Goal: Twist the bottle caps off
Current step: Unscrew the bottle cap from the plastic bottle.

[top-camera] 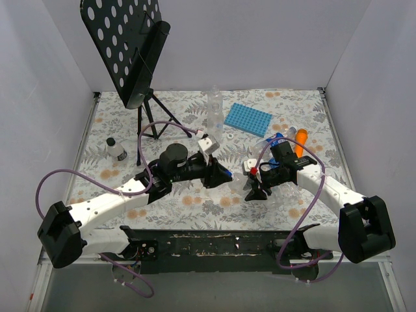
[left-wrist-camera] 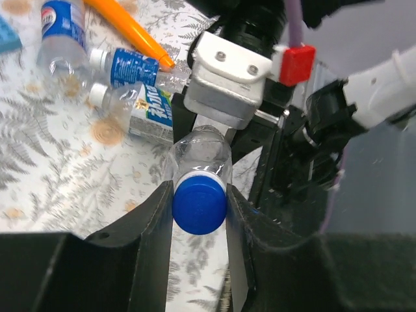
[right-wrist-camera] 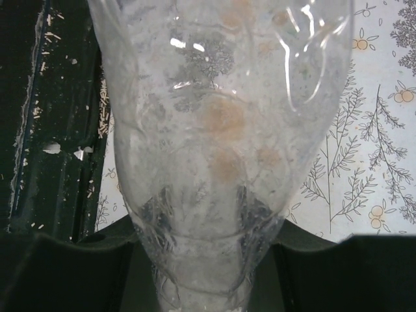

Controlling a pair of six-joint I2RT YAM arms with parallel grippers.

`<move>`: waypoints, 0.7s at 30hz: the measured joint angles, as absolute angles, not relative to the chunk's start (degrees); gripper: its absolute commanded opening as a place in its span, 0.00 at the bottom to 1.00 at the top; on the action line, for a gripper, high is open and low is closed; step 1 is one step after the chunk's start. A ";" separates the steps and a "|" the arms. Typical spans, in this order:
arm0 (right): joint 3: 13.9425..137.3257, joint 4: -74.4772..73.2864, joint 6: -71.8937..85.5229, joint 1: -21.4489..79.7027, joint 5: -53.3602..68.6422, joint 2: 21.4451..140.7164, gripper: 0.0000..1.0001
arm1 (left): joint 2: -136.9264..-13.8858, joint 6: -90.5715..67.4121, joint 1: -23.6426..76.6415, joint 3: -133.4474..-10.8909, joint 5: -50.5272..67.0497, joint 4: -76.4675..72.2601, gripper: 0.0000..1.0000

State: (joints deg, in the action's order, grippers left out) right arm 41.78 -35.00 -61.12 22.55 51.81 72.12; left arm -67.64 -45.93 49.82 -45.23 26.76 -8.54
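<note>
Left claw (left-wrist-camera: pixel 198 208) is clamped on the blue cap (left-wrist-camera: pixel 199 203) of a clear bottle (left-wrist-camera: pixel 198 153); we see one finger pressed against each side of the cap, with no gap showing. The cap is on the bottle's neck and faces the left wrist camera. The bottle is tilted above the worktop (top-camera: pixel 195 205), cap end higher, running from the left claw towards the right one.

Our right claw (right-wrist-camera: pixel 205 263) is closed around the same bottle further down its body. From the right wrist we see the crinkled clear wall filling most of the view, with a dark finger hugging it on each side. From above, the two claws meet near the middle of the worktop, with the bottle bridging them.

Behind the held bottle, three labelled bottles (left-wrist-camera: pixel 133 65) lie on their sides on the floral cloth, close together. Two of them show white caps (left-wrist-camera: pixel 99 57) on their necks; we cannot see the third's neck. An orange stick (left-wrist-camera: pixel 130 29) lies just beside them.

Further back, a blue tray (top-camera: pixel 247 119) lies flat, and an upright bottle (top-camera: pixel 214 107) stands just to its left. A black music stand (top-camera: pixel 133 45) stands at the far left corner.
</note>
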 measured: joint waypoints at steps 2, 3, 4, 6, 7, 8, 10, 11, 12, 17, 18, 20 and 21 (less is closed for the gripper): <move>41.78 -35.07 -60.51 22.57 52.36 72.10 0.06 | -67.55 -55.57 49.82 -46.59 22.85 -5.69 0.00; 41.78 -35.05 -60.20 22.57 52.56 72.10 0.06 | -67.55 -60.77 49.89 -47.77 20.69 -3.09 0.00; 41.80 -34.98 -60.05 22.57 52.82 72.10 0.06 | -67.75 -66.26 50.00 -49.39 18.57 0.21 0.00; 41.80 -34.65 -59.64 22.59 53.39 72.10 0.06 | -69.04 -76.07 50.11 -53.78 15.31 7.73 0.00; 41.82 -34.48 -59.44 22.55 53.60 72.12 0.06 | -69.95 -80.18 50.17 -55.75 14.17 10.81 0.00; 41.82 -34.48 -59.29 22.46 53.54 72.12 0.06 | -70.76 -83.66 50.24 -57.14 13.15 13.06 0.00; 41.82 -34.68 -58.96 22.46 52.47 72.16 0.06 | -71.57 -88.84 50.48 -58.15 11.44 15.94 0.00; 41.82 -34.74 -58.96 22.48 51.99 72.20 0.06 | -71.75 -90.70 50.61 -58.22 10.76 16.69 0.00; 41.80 -34.81 -58.96 22.50 51.48 72.23 0.06 | -71.85 -92.20 50.70 -58.24 10.15 17.15 0.00; 41.80 -34.74 -58.94 22.59 50.68 72.25 0.06 | -71.92 -96.14 50.92 -58.24 8.23 18.24 0.05; 41.80 -34.72 -58.94 22.59 50.65 72.29 0.06 | -71.92 -96.51 51.00 -58.24 7.90 18.37 0.13; 41.80 -34.68 -58.94 22.59 50.65 72.38 0.06 | -71.90 -96.92 51.13 -58.24 7.35 18.48 0.39; 41.80 -34.63 -58.92 22.59 50.65 72.38 0.07 | -71.85 -97.06 51.18 -58.24 7.09 18.50 0.49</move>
State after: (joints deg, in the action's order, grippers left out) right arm 41.80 -34.63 -58.92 22.59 50.65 72.38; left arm -71.85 -97.06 51.18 -58.24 7.09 18.50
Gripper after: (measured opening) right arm 0.479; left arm 0.306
